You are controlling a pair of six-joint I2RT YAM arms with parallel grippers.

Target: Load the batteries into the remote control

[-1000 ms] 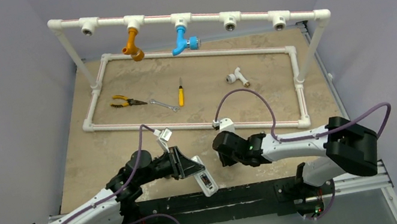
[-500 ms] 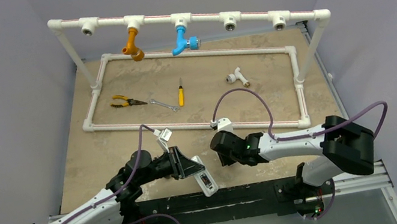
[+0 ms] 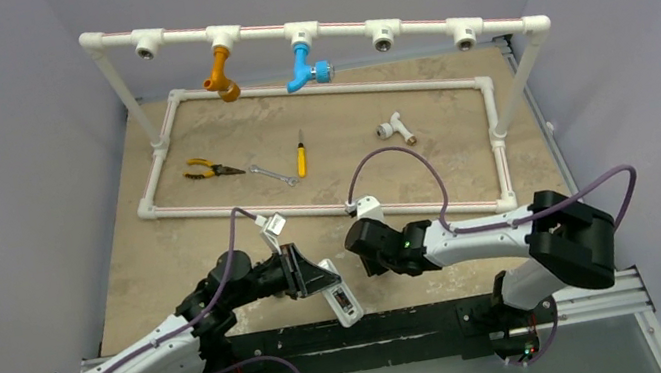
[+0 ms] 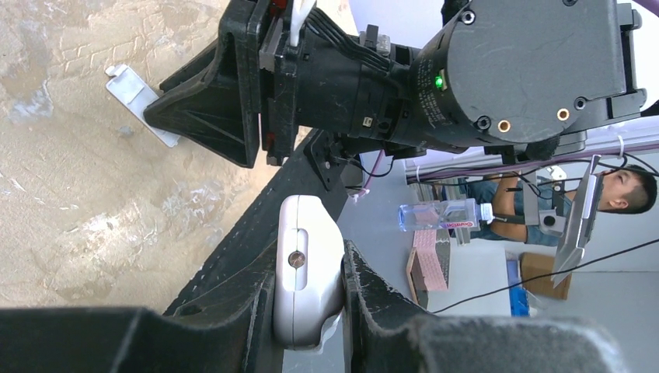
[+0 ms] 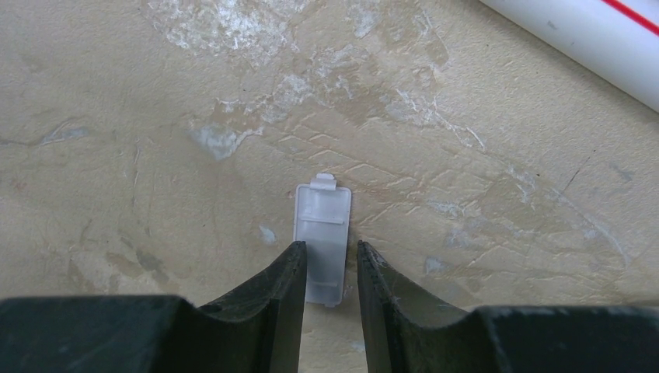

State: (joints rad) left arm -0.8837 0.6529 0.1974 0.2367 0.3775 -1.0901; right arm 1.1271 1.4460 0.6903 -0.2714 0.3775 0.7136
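Observation:
My left gripper is shut on the white remote control, held flat out past the table's near edge. Batteries can be made out in the remote's open bay. My right gripper hangs open just above the table. Its fingertips straddle the lower half of a small flat white cover lying flat there, and a sliver of table shows beside the right finger. The left wrist view shows the cover beside the right gripper's dark fingers.
A white pipe frame borders the far work area. Inside it lie yellow pliers, a wrench, a yellow-handled screwdriver and a pipe tee. Orange and blue taps hang from the raised rail.
My right arm has slid a little to the left, closer to the left gripper. The left arm and the remote have stayed still.

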